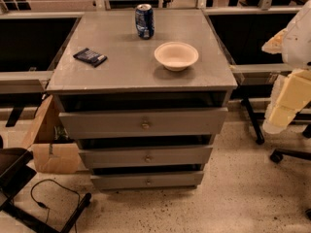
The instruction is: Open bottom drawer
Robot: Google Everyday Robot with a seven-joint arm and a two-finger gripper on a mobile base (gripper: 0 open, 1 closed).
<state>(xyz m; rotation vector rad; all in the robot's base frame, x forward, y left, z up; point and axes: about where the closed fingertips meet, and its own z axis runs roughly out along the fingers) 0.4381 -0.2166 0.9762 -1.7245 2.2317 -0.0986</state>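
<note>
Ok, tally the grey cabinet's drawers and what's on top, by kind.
Grey brass-knobbed drawers, bottom drawer included: 3
Blue drink can: 1
Cream round bowl: 1
Dark flat packet: 1
Total: 6
The gripper hangs right of the cabinet.

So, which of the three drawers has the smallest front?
The bottom drawer, nearest the floor: its front is narrower and shorter than the two above. The tool hangs at the picture's right edge.

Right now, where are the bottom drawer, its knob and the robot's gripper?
bottom drawer [121, 180], camera view, front panel left of knob.
knob [148, 181], camera view, its brass centre.
gripper [283, 112], camera view, pale block at right edge, clear of the drawers.
</note>
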